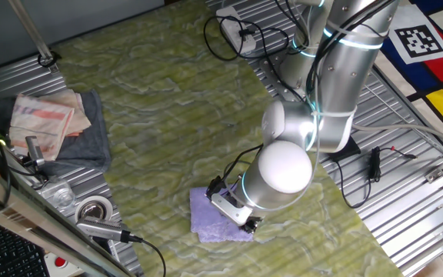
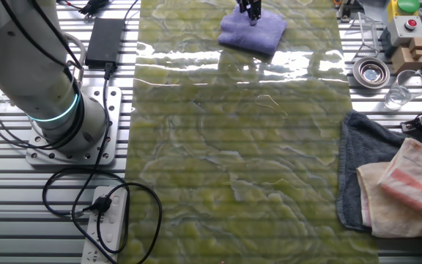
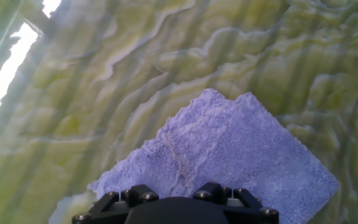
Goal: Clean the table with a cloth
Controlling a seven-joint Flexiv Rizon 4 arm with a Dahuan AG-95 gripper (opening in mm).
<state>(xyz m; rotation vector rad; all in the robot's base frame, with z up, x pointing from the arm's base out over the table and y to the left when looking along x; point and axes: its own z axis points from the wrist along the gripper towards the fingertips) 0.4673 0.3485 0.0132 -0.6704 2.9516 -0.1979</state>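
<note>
A purple cloth (image 1: 220, 218) lies flat on the yellow-green marbled table (image 1: 168, 115), near one end of it. It also shows in the other fixed view (image 2: 253, 32) and fills the lower hand view (image 3: 229, 155), with a crease running toward the hand. My gripper (image 1: 250, 224) points down onto the cloth's edge. In the other fixed view the gripper (image 2: 251, 13) has its fingers close together, with the tips in the cloth. The hand view shows the gripper's two black fingers, and the fingertips are hidden there.
A grey towel (image 2: 361, 176) with folded pale cloths (image 2: 409, 183) lies at the table's side. A tape roll (image 1: 92, 208), a metal cup (image 2: 372, 71), a glass (image 2: 400, 95) and a button box (image 2: 405, 18) sit on ribbed metal. A power strip (image 2: 107, 220), adapter (image 2: 102, 38) and cables lie by the arm base (image 2: 57, 125).
</note>
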